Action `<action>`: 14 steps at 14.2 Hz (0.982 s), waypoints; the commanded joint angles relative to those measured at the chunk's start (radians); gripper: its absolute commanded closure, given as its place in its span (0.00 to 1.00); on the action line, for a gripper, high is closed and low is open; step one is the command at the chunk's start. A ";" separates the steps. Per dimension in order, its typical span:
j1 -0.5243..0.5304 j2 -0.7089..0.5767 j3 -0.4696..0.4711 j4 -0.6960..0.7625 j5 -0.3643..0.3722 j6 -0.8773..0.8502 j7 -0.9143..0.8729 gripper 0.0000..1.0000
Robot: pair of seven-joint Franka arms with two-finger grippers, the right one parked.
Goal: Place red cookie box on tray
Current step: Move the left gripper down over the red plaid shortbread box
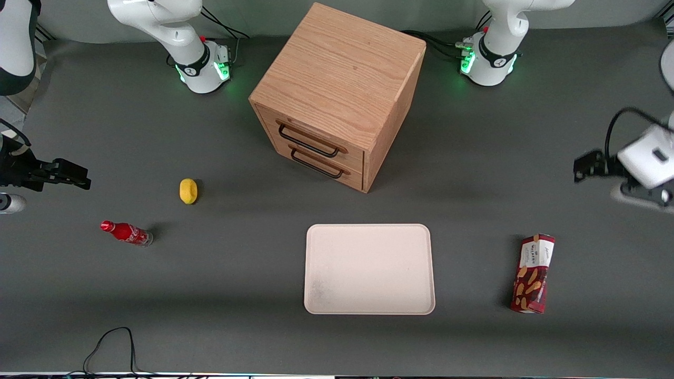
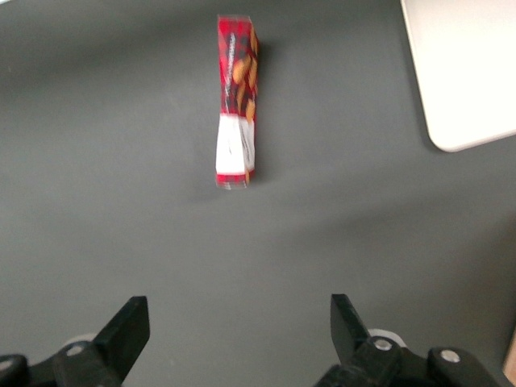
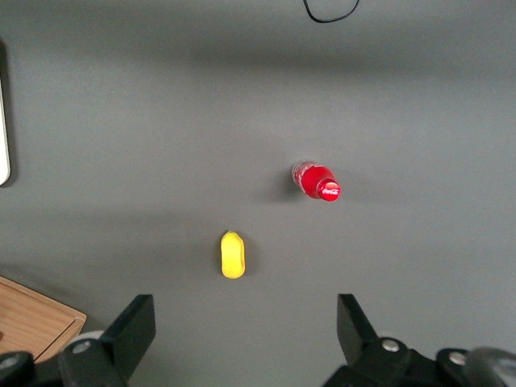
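My gripper [image 2: 234, 322], spread wide and holding nothing, hangs above the counter [image 1: 237, 273] short of the red cookie box [image 1: 533, 273] at the front view's lower right; I judge I must descend and straddle it before carrying it to the tray [image 1: 368, 231].

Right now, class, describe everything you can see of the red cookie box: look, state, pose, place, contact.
The red cookie box is a long, narrow dark-red carton, apparently cardboard, with tan finger-cookie pictures and a white end panel with dark lettering. It looks closed and undamaged. It lies on the grey table, beside the tray toward the working arm's end, apart from it. Nothing else touches it; the gripper hangs open above, clear of it.
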 commanded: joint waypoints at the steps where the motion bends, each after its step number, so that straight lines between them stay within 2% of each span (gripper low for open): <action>1: -0.016 0.226 0.038 0.194 0.009 0.025 0.001 0.00; 5: -0.018 0.394 0.038 0.190 0.003 0.277 0.002 0.00; 7: -0.018 0.456 0.043 0.170 -0.050 0.376 0.005 0.00; 13: -0.015 0.502 0.043 0.015 -0.090 0.616 0.005 0.03; 14: -0.015 0.508 0.043 0.012 -0.092 0.631 0.004 0.11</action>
